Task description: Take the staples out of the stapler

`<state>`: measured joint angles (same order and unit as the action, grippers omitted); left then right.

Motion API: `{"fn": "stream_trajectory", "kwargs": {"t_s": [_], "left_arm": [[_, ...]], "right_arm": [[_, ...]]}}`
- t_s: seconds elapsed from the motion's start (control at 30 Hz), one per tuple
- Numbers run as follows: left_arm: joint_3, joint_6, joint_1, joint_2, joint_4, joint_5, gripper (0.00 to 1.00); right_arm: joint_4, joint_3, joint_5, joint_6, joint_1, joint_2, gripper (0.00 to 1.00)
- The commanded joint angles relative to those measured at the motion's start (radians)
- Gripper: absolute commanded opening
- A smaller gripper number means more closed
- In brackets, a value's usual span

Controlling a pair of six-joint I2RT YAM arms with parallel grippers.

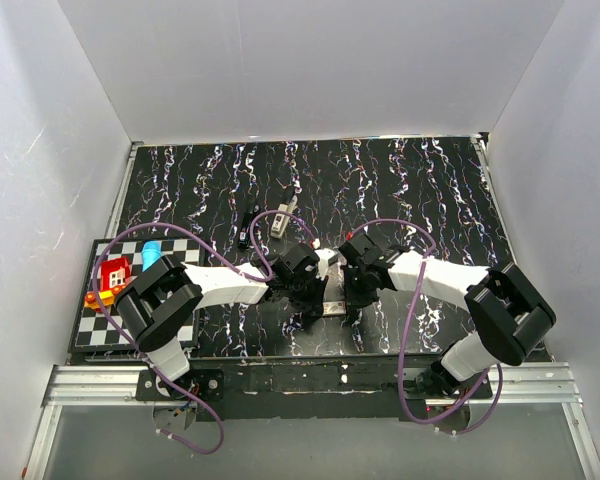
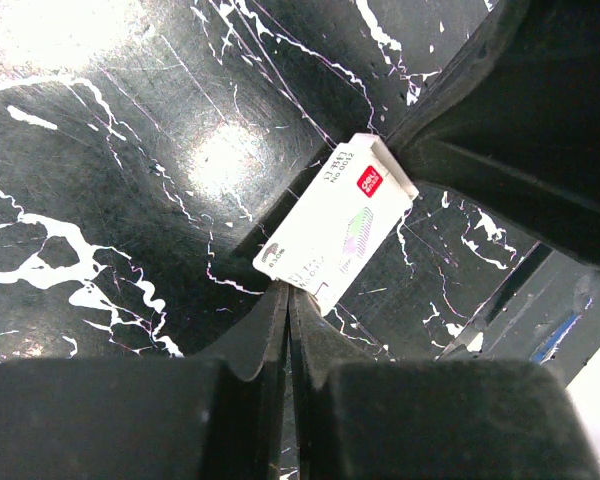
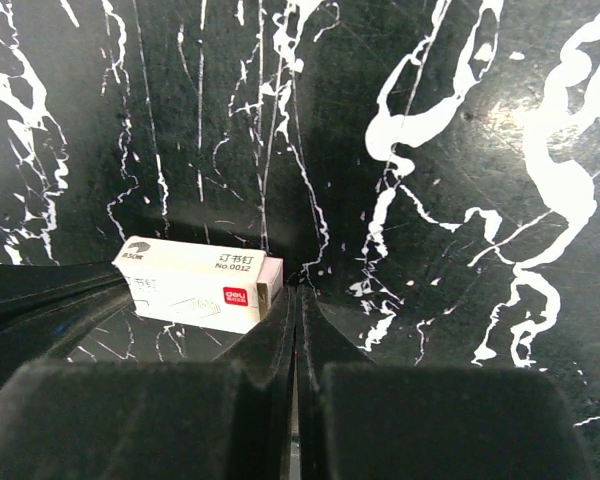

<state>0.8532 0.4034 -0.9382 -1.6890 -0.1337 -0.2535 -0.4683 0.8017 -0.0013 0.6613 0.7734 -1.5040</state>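
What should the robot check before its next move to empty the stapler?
1. Left gripper free: ok, it is shut with nothing in it.
2. Right gripper free: ok, it is shut with nothing in it.
3. Grippers ready to grab: not ok, both pairs of jaws are closed.
4. Stapler within reach: cannot tell, neither wrist view shows it.
5. White staple box out of the way: not ok, it lies flat on the table right between the two grippers' tips.
6. Box clear of the fingers: not ok, it is right at their tips.
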Motion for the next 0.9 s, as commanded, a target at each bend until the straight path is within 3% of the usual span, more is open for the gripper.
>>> {"fn": "stream_trajectory", "kwargs": {"t_s": [0.0, 0.23, 0.57, 0.73, 0.87], "left_arm": [[0.023, -0.011, -0.007, -0.006, 0.0, -0.006, 0.0], [0.02, -0.011, -0.007, -0.003, -0.001, -0.003, 0.0], [0.021, -0.014, -0.005, 0.032, -0.015, 0.031, 0.0], [0.023, -0.012, -0.007, 0.071, -0.035, 0.077, 0.19], [0.032, -0.017, -0.007, 0.083, -0.058, 0.097, 0.28]], "right_arm": [[0.059, -0.012, -0.055, 0.034, 0.0, 0.016, 0.01], [0.083, -0.018, -0.078, 0.054, 0.0, 0.019, 0.01], [0.004, -0.001, 0.033, 0.031, 0.0, 0.07, 0.03], [-0.03, 0.008, 0.083, 0.017, 0.0, 0.091, 0.15], [-0.053, 0.024, 0.116, 0.003, -0.002, 0.091, 0.25]]}}
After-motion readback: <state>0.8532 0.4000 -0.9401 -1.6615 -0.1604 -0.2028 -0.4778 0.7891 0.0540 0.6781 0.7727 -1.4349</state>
